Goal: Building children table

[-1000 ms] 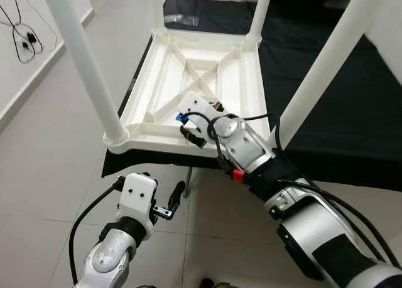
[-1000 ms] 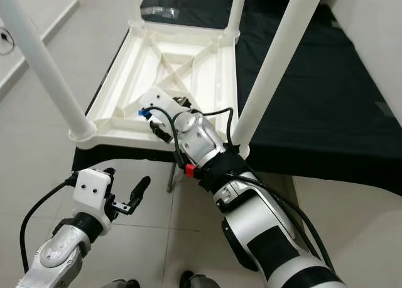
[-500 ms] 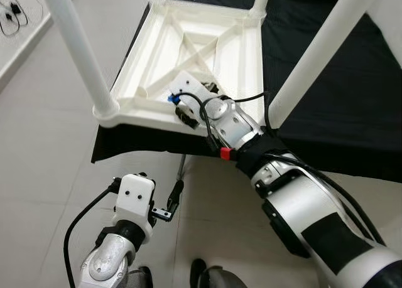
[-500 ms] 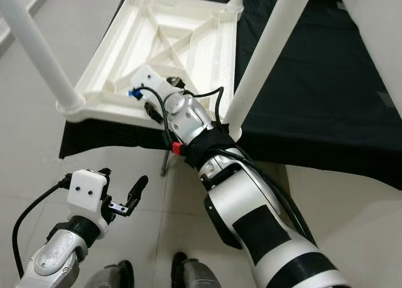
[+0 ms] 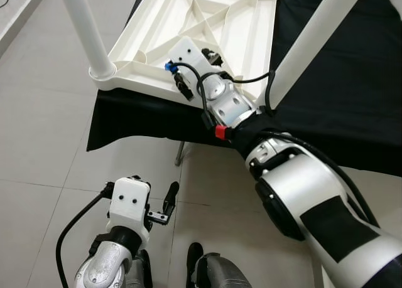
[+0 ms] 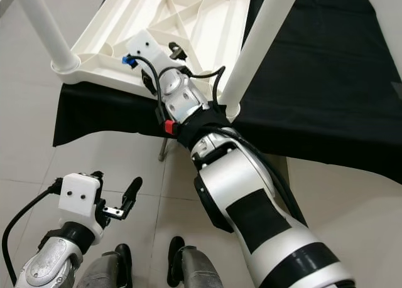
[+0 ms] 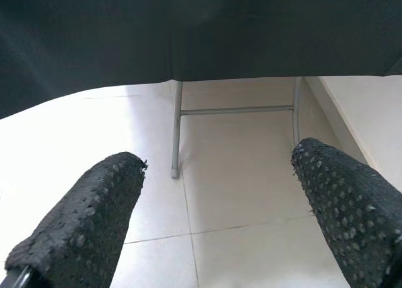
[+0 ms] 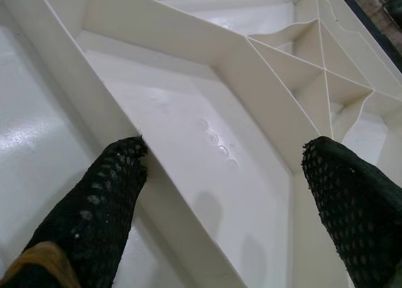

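We see a white plastic table (image 5: 188,24) lying upside down on a bench covered with a black cloth (image 5: 352,106). Its round white legs stick up. One leg (image 5: 85,27) stands at the near left corner and one leg (image 5: 314,40) stands at the near right corner, right beside our right arm. The underside of the table is smooth and shiny, with straight ribs (image 8: 207,62) that cross like an X.

Our right gripper (image 8: 226,194) reaches over the near rim and hangs inside the tabletop. Its two black fingers (image 8: 94,206) are bumpy like a net. They are spread wide apart and hold nothing. One finger sits right by a rib, but we cannot tell if it touches.

Our left gripper (image 7: 220,206) is low down, in front of the bench and above the floor (image 5: 44,144). Its fingers (image 7: 88,219) are black and dotted, spread wide, with nothing between them. Past them we see thin grey metal bench legs (image 7: 176,131) under the black cloth.

The floor is made of big pale tiles with thin lines between them. Black cables (image 5: 188,81) curl over our right wrist, with a small blue plug (image 5: 168,66) and a red band (image 5: 220,132). Our own feet (image 6: 188,266) show at the bottom.
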### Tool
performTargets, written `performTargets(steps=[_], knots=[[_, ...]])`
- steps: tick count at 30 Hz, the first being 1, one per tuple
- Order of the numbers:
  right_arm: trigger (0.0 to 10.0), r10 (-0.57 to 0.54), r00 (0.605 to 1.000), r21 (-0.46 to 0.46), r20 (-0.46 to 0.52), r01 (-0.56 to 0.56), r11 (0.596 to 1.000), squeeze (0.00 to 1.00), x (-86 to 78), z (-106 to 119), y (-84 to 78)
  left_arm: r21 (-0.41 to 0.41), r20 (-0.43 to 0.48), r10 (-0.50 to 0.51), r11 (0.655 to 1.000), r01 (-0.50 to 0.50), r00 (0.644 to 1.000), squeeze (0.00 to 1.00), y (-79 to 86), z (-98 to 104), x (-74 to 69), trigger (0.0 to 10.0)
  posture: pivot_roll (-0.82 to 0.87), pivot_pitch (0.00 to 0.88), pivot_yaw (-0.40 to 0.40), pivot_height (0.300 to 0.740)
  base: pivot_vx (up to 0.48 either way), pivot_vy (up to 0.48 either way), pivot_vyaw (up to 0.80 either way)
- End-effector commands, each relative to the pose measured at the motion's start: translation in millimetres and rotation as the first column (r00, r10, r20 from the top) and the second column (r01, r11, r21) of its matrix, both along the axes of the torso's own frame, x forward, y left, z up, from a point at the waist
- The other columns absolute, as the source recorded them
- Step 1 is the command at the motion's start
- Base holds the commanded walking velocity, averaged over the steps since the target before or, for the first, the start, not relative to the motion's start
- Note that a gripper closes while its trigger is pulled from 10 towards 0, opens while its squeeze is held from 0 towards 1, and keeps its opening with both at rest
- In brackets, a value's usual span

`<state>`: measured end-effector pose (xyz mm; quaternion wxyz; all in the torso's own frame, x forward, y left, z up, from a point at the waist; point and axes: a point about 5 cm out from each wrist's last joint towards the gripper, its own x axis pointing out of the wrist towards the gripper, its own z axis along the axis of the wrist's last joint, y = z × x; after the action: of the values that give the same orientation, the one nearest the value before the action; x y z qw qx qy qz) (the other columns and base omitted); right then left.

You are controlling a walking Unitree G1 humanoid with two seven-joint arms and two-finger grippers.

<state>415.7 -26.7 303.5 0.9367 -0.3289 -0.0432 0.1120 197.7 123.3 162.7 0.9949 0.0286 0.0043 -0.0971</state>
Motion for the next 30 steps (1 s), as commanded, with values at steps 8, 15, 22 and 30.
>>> performTargets(steps=[8, 15, 22, 30], knots=[[10.0, -0.146, 0.984, -0.001, 0.103, 0.147, 0.989, 0.0, 8.6, 19.5, -37.3, 0.0, -0.024, 0.0, 1.0, 0.0, 1.0, 0.0, -0.1, -1.1, -1.1, 10.0, 0.11, 0.339, -0.137, 0.74, 0.0, 0.0, 0.0], [10.0, -0.157, 0.98, 0.032, 0.125, 0.154, 0.988, 0.0, 9.5, 30.0, -45.6, 0.004, -0.016, -0.007, 1.0, 0.007, 1.0, 0.0, 0.2, 0.8, 1.9, 10.0, 0.11, 0.325, -0.129, 0.74, 0.0, 0.0, 0.0], [10.0, 0.095, 0.986, 0.287, 0.138, -0.132, 0.949, 0.0, 2.1, 43.0, -27.8, 0.002, -0.008, -0.019, 1.0, 0.019, 1.0, 0.0, 0.9, 1.2, 5.8, 10.0, 0.1, 0.296, -0.112, 0.74, 0.0, 0.0, 0.0], [10.0, 0.452, 0.839, 0.486, 0.303, -0.544, 0.684, 0.0, -32.8, 50.9, -29.1, -0.01, 0.003, -0.07, 0.998, 0.07, 0.998, 0.0, -3.3, 0.3, 7.6, 10.0, 0.08, 0.239, -0.086, 0.74, 0.0, 0.0, 0.0]])
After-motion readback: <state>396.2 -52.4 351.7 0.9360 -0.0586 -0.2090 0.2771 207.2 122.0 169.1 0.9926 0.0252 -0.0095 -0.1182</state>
